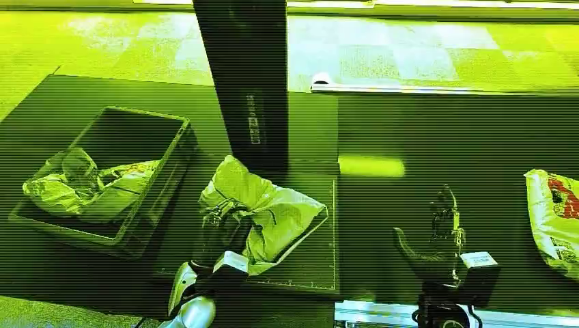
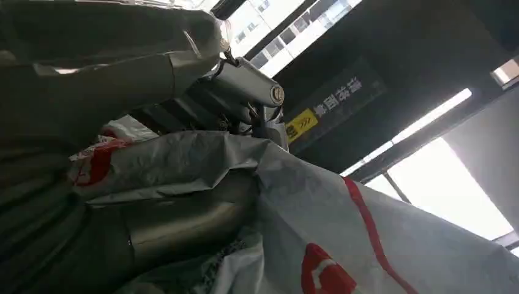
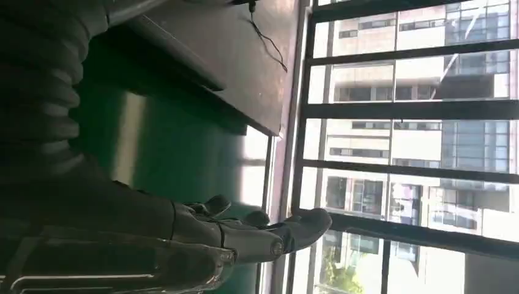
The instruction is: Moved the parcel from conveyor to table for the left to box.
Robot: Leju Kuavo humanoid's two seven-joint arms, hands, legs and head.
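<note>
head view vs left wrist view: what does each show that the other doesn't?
Head view alone: the crate holding bagged parcels, a second parcel on the conveyor at far right, the dark upright post, and the right robot hand empty with fingers apart. Left wrist view alone: the red markings on the bag, a yellow warning label on a dark panel, and bright windows behind. Both: the left robot hand gripping the crumpled parcel on the table.
</note>
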